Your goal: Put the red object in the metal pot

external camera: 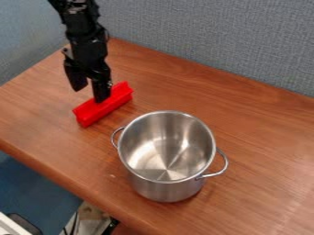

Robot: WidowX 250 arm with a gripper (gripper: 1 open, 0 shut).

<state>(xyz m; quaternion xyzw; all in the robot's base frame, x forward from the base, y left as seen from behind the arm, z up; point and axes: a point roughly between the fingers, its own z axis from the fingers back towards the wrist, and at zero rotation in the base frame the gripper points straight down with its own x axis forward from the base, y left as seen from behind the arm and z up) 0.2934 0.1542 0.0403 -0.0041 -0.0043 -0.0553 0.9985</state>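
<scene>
Your worktop (245, 110) is reddish-brown wood, set against a grey-blue textured wall (221, 37). The red block (103, 103) lies flat on it, just left of the steel pot (170, 154). Your gripper (88, 85) points down with jaws spread wide, empty, at the block's far-left side.

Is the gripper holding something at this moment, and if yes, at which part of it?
Nothing is held. The gripper is open, its fingers pointing down by the middle of the red object, which lies flat on the table beside the metal pot.

Soft even indoor light, bright glints inside metal pot (170, 151), low resolution, slightly blurry
</scene>
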